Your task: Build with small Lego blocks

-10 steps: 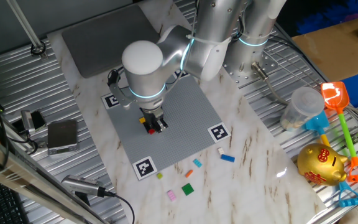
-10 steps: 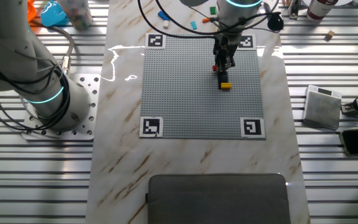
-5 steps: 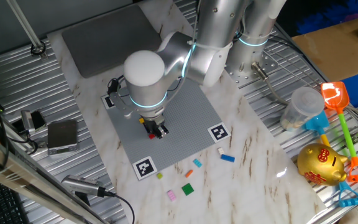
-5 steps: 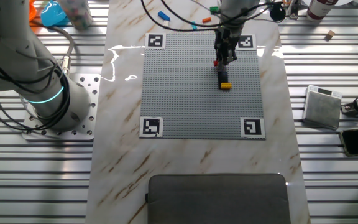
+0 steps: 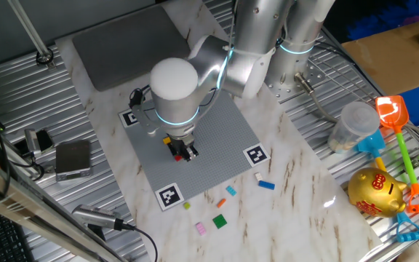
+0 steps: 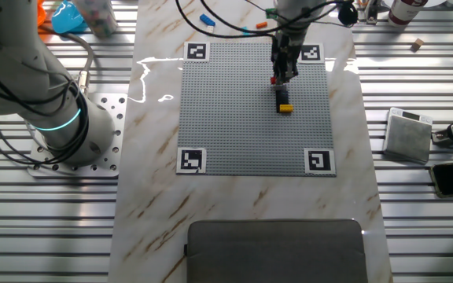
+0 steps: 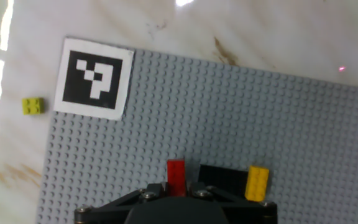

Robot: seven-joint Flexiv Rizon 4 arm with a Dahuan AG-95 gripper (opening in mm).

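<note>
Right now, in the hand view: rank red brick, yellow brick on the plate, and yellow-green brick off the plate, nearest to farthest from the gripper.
1. Red brick, at the gripper fingertips.
2. Yellow brick, on the plate, right.
3. Yellow-green brick, off the plate, far left.

We see a small red plastic brick (image 7: 176, 177) held in the gripper, and a flat black brick (image 7: 224, 177) and a yellow brick (image 7: 257, 183) set in a row on the studded plate at the hand view's lower centre. A tiny yellow-green brick (image 7: 32, 106) lies at that frame's left edge. In one fixed view, blue (image 5: 267, 185), orange (image 5: 231, 191), green (image 5: 220, 221) and pink (image 5: 201, 228) bricks lie scattered at lower centre.
</note>
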